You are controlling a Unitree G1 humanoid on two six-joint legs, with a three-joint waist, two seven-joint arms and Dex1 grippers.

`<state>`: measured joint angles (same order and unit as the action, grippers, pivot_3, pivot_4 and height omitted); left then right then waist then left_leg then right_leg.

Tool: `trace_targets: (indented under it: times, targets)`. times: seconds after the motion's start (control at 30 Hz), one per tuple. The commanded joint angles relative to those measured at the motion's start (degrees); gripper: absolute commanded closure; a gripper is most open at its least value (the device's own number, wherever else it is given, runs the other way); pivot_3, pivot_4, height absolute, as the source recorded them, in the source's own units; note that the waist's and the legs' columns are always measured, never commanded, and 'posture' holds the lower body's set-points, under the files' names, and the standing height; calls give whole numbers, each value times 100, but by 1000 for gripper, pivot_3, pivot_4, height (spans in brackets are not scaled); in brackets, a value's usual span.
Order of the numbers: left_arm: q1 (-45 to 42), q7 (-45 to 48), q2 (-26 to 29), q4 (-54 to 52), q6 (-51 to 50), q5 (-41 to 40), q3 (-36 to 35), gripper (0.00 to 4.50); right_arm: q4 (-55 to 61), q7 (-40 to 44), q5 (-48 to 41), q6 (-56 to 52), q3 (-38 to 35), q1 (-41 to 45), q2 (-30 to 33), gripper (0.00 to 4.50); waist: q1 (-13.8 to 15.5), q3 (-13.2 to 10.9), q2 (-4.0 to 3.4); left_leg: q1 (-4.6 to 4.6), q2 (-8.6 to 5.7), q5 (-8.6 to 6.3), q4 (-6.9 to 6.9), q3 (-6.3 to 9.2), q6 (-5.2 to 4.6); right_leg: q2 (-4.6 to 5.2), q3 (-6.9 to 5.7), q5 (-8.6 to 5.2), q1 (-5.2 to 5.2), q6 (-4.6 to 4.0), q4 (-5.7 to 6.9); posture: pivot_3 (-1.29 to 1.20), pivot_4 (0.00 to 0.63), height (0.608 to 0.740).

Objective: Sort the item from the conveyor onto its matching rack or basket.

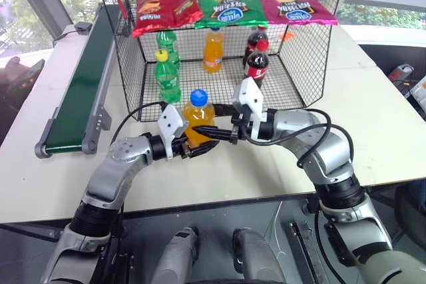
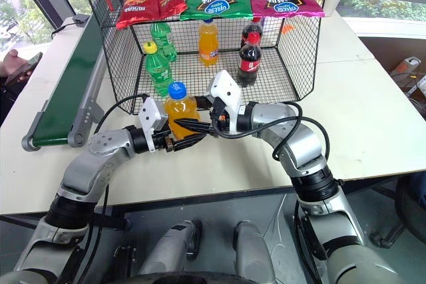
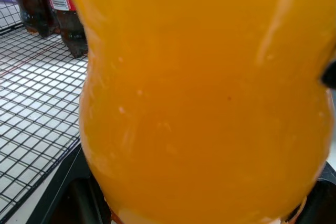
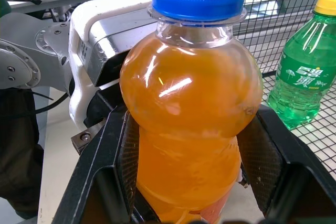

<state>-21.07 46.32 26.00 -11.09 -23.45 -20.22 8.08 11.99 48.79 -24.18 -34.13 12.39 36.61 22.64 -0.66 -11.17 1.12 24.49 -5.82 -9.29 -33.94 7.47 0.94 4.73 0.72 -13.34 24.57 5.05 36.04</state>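
basket (image 1: 303, 64): black wire mesh on table, holding green, orange, cola bottles; chip bags on top
conveyor (image 1: 80, 88): at left, well apart
bottle (image 1: 198, 119): orange soda, blue cap, upright, held just before basket
left gripper (image 1: 200, 147): clamped low on bottle
right gripper (image 1: 214, 131): clamped around bottle's middle
handover tip: release left only once right grip secure, keep upright
writing: green bottle label (image 4: 299, 77) Chinese characters; chip bag print unreadable

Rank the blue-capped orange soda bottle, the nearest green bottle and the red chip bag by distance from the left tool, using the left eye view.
1. Orange soda bottle, in the left tool.
2. Green bottle, just inside the basket's front.
3. Red chip bag, on the basket's top.
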Motion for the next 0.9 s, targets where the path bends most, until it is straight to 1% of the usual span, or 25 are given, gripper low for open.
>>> trace_targets:
  times: [0.03,0.1,0.17,0.2,0.4,0.67,0.8,0.9]
  targets:
    - [-164,31,-36,-210,-10,-26,31,1517,120,-111,21,11,-188,186,37,2364,-1,0,0,0,0,0,0,0,0,0,0,0,0,0,0,0,150,739]
    - [-163,12,-47,-186,48,6,16,1517,157,-94,23,-19,-170,174,73,2364,-2,0,0,0,0,0,0,0,0,0,0,2,0,3,1,0,150,739]
    - [-175,-21,-75,-142,115,41,-9,502,158,-128,82,-9,-142,164,100,2364,-1,0,0,0,0,0,0,0,0,-1,0,3,0,4,1,0,150,739]
    - [-179,54,-62,-140,107,2,-7,80,162,-132,86,-13,-138,158,107,2364,2,0,0,0,0,0,0,0,0,-1,0,3,0,5,1,0,150,739]
    - [-107,-104,-36,-163,111,131,-71,33,184,-114,123,9,-124,111,127,2364,-11,0,0,-1,0,0,-1,0,0,-1,-1,3,0,5,2,0,150,739]
    - [225,-346,342,-350,72,165,-499,33,105,-243,233,72,-184,111,83,2364,-5,0,-1,-1,1,0,-1,1,0,-2,1,3,1,5,3,0,150,739]
    - [651,-385,669,-438,40,98,-912,33,-291,-763,425,8,-347,350,-95,2364,-36,0,-2,-1,1,0,0,1,0,-2,1,-1,2,-3,4,0,150,739]
    - [966,-626,668,-554,93,103,-1205,33,-666,-1186,623,102,-448,551,-246,2364,-13,-2,-5,-3,1,0,0,0,0,-2,2,-4,3,-9,6,0,150,739]
